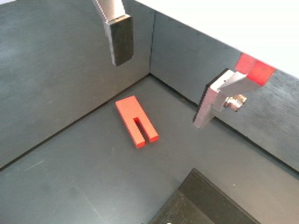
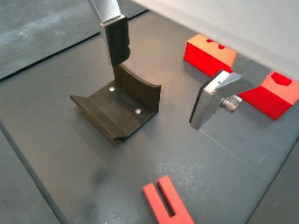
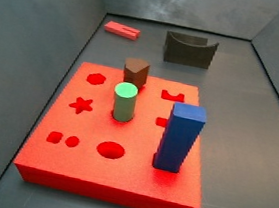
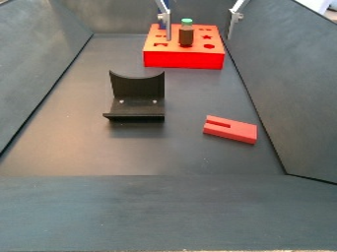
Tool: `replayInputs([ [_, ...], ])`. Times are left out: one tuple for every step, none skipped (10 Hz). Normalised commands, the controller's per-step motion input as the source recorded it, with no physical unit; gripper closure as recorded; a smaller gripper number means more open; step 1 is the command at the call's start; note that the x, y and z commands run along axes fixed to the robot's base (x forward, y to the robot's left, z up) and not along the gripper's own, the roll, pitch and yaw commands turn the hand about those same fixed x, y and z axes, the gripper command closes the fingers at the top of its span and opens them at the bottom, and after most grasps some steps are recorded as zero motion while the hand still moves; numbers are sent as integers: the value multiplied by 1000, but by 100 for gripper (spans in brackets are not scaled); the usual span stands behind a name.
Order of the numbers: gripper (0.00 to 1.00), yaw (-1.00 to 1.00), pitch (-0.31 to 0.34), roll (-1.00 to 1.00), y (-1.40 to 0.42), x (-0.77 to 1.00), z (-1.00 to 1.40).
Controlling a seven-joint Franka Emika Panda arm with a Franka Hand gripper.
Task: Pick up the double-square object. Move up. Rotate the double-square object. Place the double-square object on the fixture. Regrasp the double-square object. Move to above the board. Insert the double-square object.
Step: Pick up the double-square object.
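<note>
1. Nothing done yet: the double-square object [image 1: 138, 122] is lying flat on the counter [image 4: 158, 148], untouched; pick, rotate, fixture, regrasp and insert are all pending.
2. The pincer [image 1: 170, 75] is hovering spread and empty above it.
3. In a side view the object is sitting at 3 o'clock of the fixture [image 4: 134, 96], apart.
4. It's a slim red block, slotted from one end.

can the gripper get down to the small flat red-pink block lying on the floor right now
Probably yes. The small flat red-pink block lies alone on the dark floor, apart from the dark notched fixture. The gripper hangs open above it, with nothing between its silver fingers.
</note>
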Motion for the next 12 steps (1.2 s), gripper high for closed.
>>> replayInputs([
  [0,217,-31,-3,0,-306,-363],
  [0,626,-67,-83,0,-586,-651],
  [0,1000,36,-59,0,0,-660],
  [0,1000,0,-20,23,-74,-766],
  [0,1000,-4,0,23,-114,-823],
  [0,866,-93,0,140,-280,-911],
  [0,889,-109,64,80,-223,-989],
  [0,837,-90,73,111,-229,-951],
  [0,914,-119,76,69,-191,-994],
  [0,954,-123,64,57,-163,-983],
  [0,963,-123,53,63,-157,-974],
  [0,963,-119,56,60,-154,-974],
])
